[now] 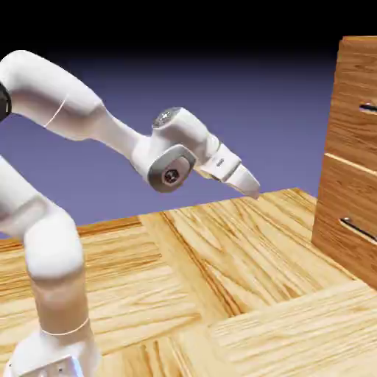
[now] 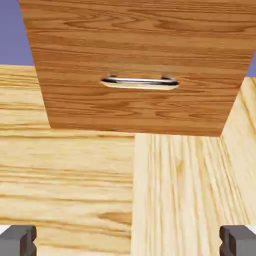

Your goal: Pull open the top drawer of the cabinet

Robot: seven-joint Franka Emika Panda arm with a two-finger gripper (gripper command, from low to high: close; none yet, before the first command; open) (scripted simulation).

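The cabinet (image 1: 352,169) is a tall reddish-brown wood-grain box at the exterior view's right edge. Its top drawer (image 1: 356,110) is shut flush, and only the end of its metal bar handle (image 1: 369,109) shows at the frame edge. My gripper (image 1: 250,186) hangs in the air well to the left of the cabinet, tilted down toward it and touching nothing. In the hand view my gripper (image 2: 128,242) is open, its grey fingertips (image 2: 18,240) wide apart with nothing between them. The cabinet (image 2: 140,45) fills the upper half of that view.
The lower drawer (image 1: 346,213) has its own bar handle (image 1: 358,230); this lower handle (image 2: 140,81) is the one in the hand view, just above the floor. Pale wood floor (image 1: 243,280) lies between the arm and the cabinet.
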